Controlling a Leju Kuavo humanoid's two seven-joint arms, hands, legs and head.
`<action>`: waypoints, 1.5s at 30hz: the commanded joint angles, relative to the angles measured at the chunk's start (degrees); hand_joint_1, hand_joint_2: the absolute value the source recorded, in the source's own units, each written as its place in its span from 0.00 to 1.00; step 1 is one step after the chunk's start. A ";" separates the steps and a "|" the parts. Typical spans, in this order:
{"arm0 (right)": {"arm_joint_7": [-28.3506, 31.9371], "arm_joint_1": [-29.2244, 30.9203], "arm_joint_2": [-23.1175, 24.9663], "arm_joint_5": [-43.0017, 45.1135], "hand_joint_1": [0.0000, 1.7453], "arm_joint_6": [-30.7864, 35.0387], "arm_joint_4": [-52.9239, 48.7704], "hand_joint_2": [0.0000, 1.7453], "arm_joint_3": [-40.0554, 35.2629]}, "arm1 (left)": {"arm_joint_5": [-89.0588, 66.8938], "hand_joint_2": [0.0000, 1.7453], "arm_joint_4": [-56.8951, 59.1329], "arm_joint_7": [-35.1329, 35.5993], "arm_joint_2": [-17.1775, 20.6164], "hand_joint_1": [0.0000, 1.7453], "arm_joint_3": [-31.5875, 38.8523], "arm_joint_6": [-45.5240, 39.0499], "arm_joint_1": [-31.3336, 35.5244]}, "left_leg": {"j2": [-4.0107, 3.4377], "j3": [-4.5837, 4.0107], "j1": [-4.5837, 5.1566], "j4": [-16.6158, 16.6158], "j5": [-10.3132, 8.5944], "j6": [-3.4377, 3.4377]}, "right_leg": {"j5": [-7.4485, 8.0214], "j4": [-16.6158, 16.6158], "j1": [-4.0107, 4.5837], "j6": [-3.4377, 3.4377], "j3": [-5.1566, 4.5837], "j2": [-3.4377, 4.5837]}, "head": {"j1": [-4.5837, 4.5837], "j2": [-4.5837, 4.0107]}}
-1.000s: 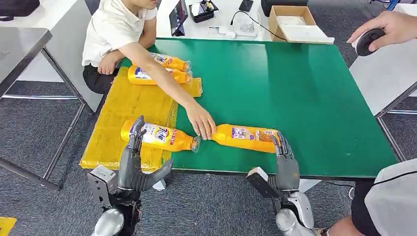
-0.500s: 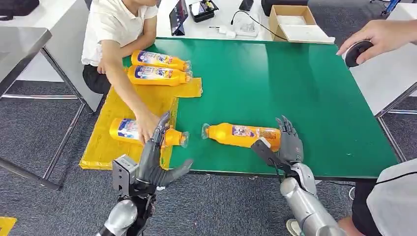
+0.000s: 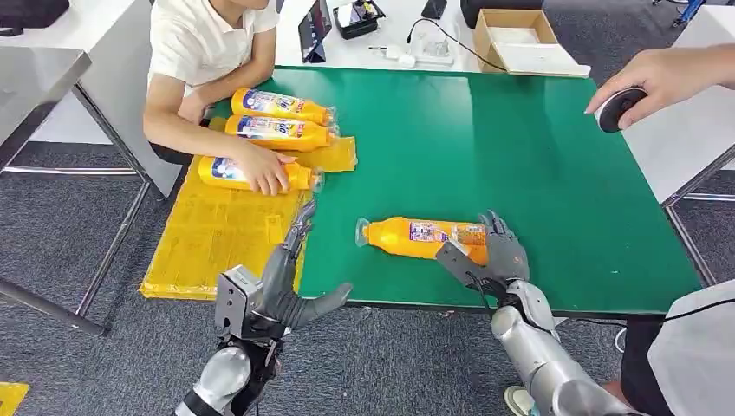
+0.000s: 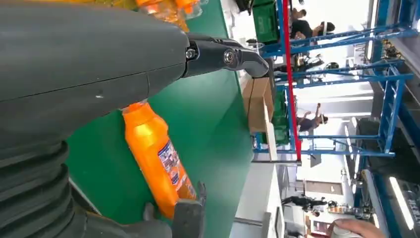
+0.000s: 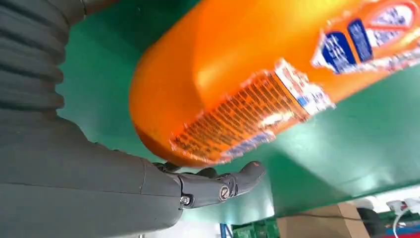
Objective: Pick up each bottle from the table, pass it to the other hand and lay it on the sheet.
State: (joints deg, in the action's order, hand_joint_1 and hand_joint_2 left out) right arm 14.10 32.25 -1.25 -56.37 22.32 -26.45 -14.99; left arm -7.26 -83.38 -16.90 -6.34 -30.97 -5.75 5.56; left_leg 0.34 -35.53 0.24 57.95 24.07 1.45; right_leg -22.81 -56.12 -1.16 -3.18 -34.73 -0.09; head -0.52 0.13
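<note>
An orange bottle (image 3: 416,237) lies on its side on the green table (image 3: 537,156), cap toward the left. My right hand (image 3: 492,254) is at its base end, fingers over the far side and thumb on the near side, still spread. The right wrist view has the bottle's base (image 5: 233,74) against my right hand (image 5: 99,173). My left hand (image 3: 286,277) hovers open over the table's front edge, by the yellow sheet (image 3: 217,234). From the left wrist, the bottle (image 4: 158,158) lies beyond my left hand (image 4: 99,74). Three more bottles (image 3: 277,130) lie on the sheet's far end.
A seated person at the far left rests a hand (image 3: 264,178) on the nearest sheet bottle. Another person's hand (image 3: 659,78) holds a black round thing over the right edge. A cardboard box (image 3: 511,39) sits behind the table. Someone stands at the lower right (image 3: 693,347).
The person slid the third bottle up the sheet beside the other two. My left hand moved right and forward, holding nothing. My right hand moved in around the table bottle's base.
</note>
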 commanded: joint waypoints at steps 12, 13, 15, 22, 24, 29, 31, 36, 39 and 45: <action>-2.65 4.14 0.80 -3.29 0.00 -3.05 5.80 1.00 -3.45 | 4.63 1.00 3.25 1.44 0.57 0.00 -1.21 4.14 1.17 | -0.09 0.38 -0.06 0.00 0.17 -0.12 | -0.15 0.01 0.08 0.19 0.36 0.06 | 0.00 0.00; -3.43 3.78 0.82 -3.94 0.00 -2.18 5.16 1.00 -3.58 | 4.70 1.00 1.56 1.52 1.07 0.00 -1.15 4.41 -0.20 | -0.15 0.48 -0.09 -0.01 0.22 -0.15 | -0.18 0.02 0.11 0.24 0.45 0.10 | 0.00 0.00; -3.49 3.74 0.90 -3.98 0.00 -2.17 5.10 1.00 -3.59 | 4.70 1.00 1.47 1.52 1.27 0.00 -1.20 4.42 -0.72 | -0.16 0.35 -0.06 -0.04 0.16 -0.10 | -0.11 0.05 0.07 0.15 0.31 0.12 | 0.00 0.00; -5.35 4.05 0.66 -5.60 0.00 -2.30 4.96 1.00 -4.41 | 5.02 1.00 0.78 1.87 1.20 0.00 -1.07 5.15 -1.43 | -0.12 0.34 -0.06 -0.01 0.14 -0.11 | -0.11 0.02 0.07 0.18 0.32 0.09 | 0.00 0.00; -5.97 4.41 0.77 -6.01 0.00 -3.26 5.19 1.00 -4.67 | 5.13 1.00 0.75 2.04 1.18 0.00 -1.02 5.38 -1.48 | -0.12 0.28 -0.04 -0.03 0.11 -0.10 | -0.08 0.02 0.05 0.15 0.24 0.09 | 0.00 0.00; -6.86 4.55 1.02 -6.86 0.00 -3.92 5.33 1.00 -5.06 | 5.28 1.00 0.54 2.26 1.12 0.00 -0.72 5.68 -1.67 | -0.10 0.28 -0.06 -0.02 0.11 -0.10 | -0.08 0.02 0.07 0.15 0.25 0.07 | 0.00 0.00; -6.97 4.53 1.10 -7.08 0.00 -3.45 5.22 1.00 -5.05 | 5.25 1.00 0.65 2.33 1.03 0.00 -0.59 5.73 -1.53 | -0.07 0.26 -0.03 -0.04 0.08 -0.08 | -0.08 0.02 0.04 0.13 0.23 0.04 | 0.00 0.00; -7.30 5.10 1.33 -7.39 0.00 -4.52 5.74 1.00 -4.96 | 5.22 1.00 0.88 2.47 0.86 0.00 -0.51 5.92 -1.21 | -0.06 0.19 -0.02 -0.03 0.04 -0.05 | -0.04 0.02 0.03 0.10 0.17 0.03 | 0.00 0.00; -7.43 5.05 1.35 -7.38 0.00 -4.66 5.82 1.00 -4.95 | 5.22 1.00 0.94 2.47 0.78 0.00 -0.55 5.92 -1.15 | -0.12 0.45 -0.08 0.00 0.18 -0.14 | -0.15 0.01 0.10 0.22 0.42 0.08 | 0.00 0.00; -7.22 4.03 0.55 -6.74 0.56 -8.57 7.65 1.00 -4.35 | 5.54 1.00 2.42 2.58 0.46 0.00 -0.60 6.17 -0.38 | -0.03 0.39 -0.08 -0.06 0.11 -0.11 | -0.10 0.07 0.09 0.17 0.39 0.00 | 0.00 0.00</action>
State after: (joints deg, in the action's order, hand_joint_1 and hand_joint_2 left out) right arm 6.27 35.81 -0.13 -63.63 16.56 -23.85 -18.38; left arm -2.03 -83.65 -14.64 -6.64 -31.80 -0.15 3.23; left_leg 0.32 -35.45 0.23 57.95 24.06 1.45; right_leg -22.80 -56.12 -1.16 -3.18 -34.67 -0.08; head -0.52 0.13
